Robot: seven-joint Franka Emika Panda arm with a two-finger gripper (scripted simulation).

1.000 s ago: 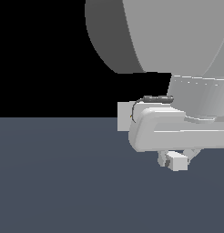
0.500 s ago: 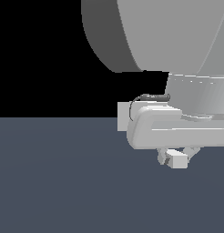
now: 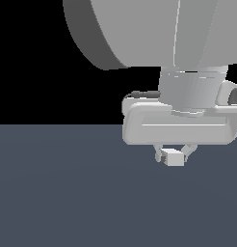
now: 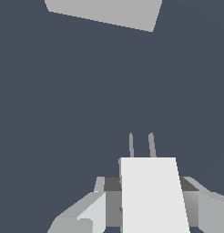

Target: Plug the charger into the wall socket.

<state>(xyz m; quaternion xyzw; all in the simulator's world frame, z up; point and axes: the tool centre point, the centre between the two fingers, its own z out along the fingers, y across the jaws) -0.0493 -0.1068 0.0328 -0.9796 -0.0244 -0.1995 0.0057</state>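
In the exterior view my gripper (image 3: 174, 155) hangs just above the dark floor, shut on the charger (image 3: 174, 157), a small white block narrower than the hand. The wrist view shows the charger (image 4: 152, 195) between my fingers (image 4: 91, 214), with two thin prongs (image 4: 141, 145) sticking out of its front end. The wall socket (image 4: 104, 11) is a flat light-grey plate at the picture's edge, well ahead of the prongs and apart from them. Its two dots do not show. The exterior view does not show the socket.
A large grey arm link (image 3: 154, 29) fills the upper part of the exterior view, above the white hand body (image 3: 178, 125). The flat dark blue-grey floor (image 3: 67, 193) runs under everything, with black background above it.
The hand with the charger has shifted towards the exterior view's left and risen slightly. The grip on the charger is unchanged.
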